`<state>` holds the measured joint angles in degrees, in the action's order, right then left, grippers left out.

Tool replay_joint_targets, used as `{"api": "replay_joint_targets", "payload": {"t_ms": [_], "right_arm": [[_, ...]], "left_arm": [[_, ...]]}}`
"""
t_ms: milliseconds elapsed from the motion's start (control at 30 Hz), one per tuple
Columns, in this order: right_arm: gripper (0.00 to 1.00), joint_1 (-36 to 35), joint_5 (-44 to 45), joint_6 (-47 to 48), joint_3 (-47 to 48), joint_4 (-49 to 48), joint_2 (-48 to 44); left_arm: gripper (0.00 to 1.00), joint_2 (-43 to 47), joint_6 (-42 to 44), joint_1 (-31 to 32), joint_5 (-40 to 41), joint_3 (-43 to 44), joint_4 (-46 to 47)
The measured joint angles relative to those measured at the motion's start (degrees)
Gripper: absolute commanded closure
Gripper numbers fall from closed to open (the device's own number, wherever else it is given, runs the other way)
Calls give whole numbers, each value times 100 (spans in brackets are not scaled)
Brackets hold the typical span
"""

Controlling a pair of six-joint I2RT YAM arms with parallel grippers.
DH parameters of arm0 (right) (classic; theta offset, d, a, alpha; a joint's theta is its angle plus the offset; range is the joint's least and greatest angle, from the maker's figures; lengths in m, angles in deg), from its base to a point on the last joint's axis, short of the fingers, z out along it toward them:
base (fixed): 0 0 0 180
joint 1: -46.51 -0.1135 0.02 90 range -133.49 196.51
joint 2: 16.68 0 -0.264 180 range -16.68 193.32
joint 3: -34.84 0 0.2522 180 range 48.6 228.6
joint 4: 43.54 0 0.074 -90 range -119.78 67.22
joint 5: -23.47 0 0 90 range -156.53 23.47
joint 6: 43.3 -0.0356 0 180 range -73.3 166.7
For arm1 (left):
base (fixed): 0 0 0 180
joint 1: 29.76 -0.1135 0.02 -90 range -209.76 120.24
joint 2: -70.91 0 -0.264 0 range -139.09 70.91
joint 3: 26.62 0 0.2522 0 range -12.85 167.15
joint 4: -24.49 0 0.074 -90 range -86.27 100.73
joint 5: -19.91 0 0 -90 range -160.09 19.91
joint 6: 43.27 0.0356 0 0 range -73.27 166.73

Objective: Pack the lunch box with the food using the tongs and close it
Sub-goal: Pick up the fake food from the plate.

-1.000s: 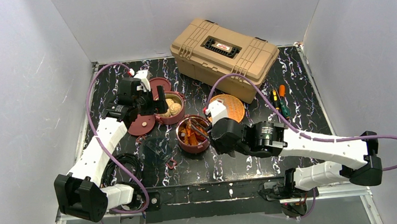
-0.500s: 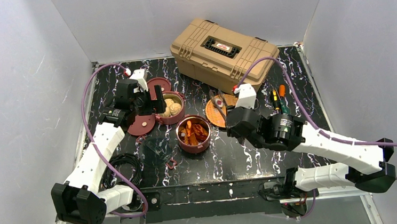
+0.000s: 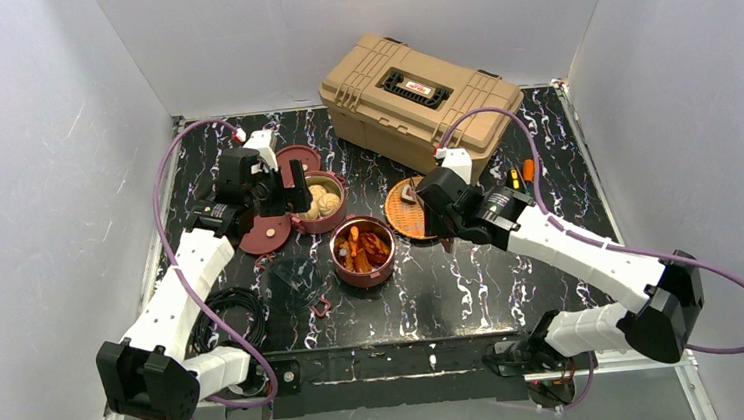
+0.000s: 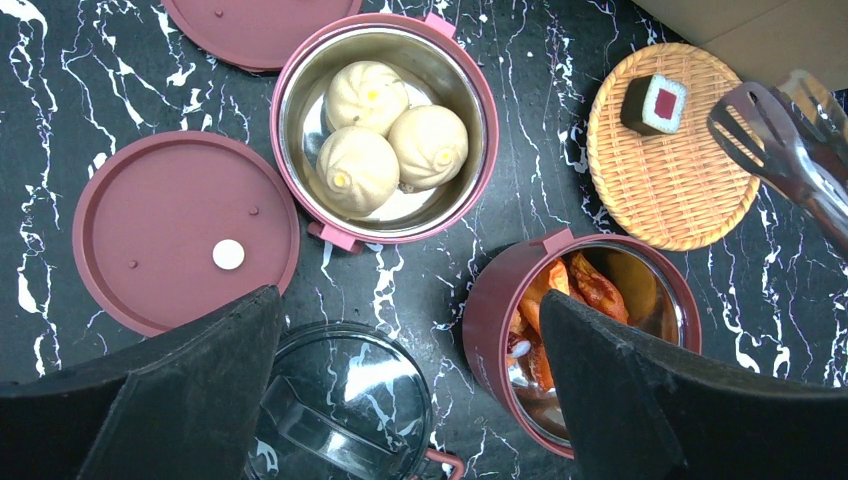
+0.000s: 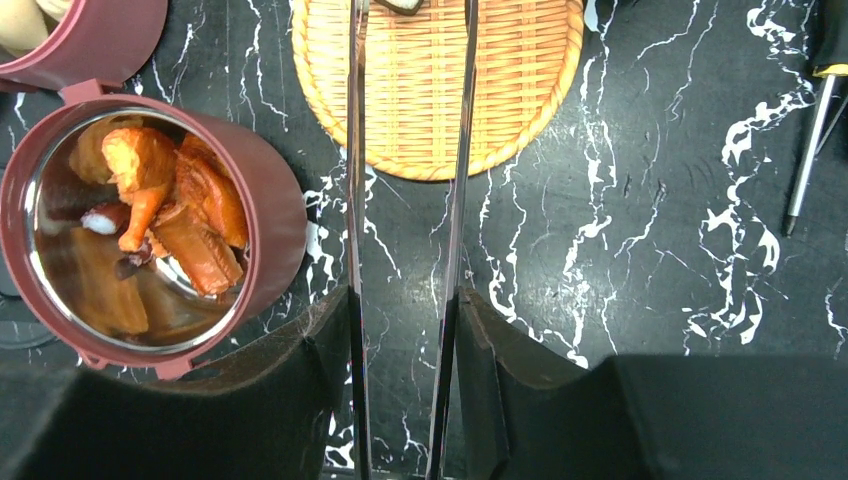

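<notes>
The lunch box stands apart in pieces. One maroon bowl (image 4: 470, 75) holds three beige buns (image 4: 385, 135); a second bowl (image 5: 285, 225) is filled with orange and red chunks (image 5: 175, 215). A flat maroon lid (image 4: 180, 230) lies left of the bun bowl. My left gripper (image 4: 408, 300) hangs open above the bowls, holding nothing. My right gripper (image 5: 400, 300) is shut on the tongs (image 5: 462, 200), one finger against each slim arm. The spread tong tips (image 4: 780, 140) reach over the woven plate (image 4: 670, 190), beside a dark cube with a red centre (image 4: 655, 103).
A tan toolbox (image 3: 420, 106) sits at the back. Screwdrivers (image 3: 524, 186) lie right of the woven plate. A second maroon lid (image 3: 299, 159) lies behind the bun bowl. A clear round lid (image 4: 350, 400) and coiled black cable (image 3: 231, 316) lie near the left arm.
My right arm has swung the tongs away from the bowl of orange chunks and over to the woven plate, and the tong arms now stand wider apart. The left arm has hardly moved.
</notes>
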<state>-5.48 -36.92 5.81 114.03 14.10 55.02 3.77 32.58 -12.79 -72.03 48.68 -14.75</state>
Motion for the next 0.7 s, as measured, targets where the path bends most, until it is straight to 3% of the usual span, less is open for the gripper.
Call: {"api": "replay_joint_targets", "payload": {"t_ms": [700], "right_arm": [[47, 280, -409, 168, -79, -649, 601]], "left_arm": [[1, -109, 2, 0, -48, 0, -13]]}}
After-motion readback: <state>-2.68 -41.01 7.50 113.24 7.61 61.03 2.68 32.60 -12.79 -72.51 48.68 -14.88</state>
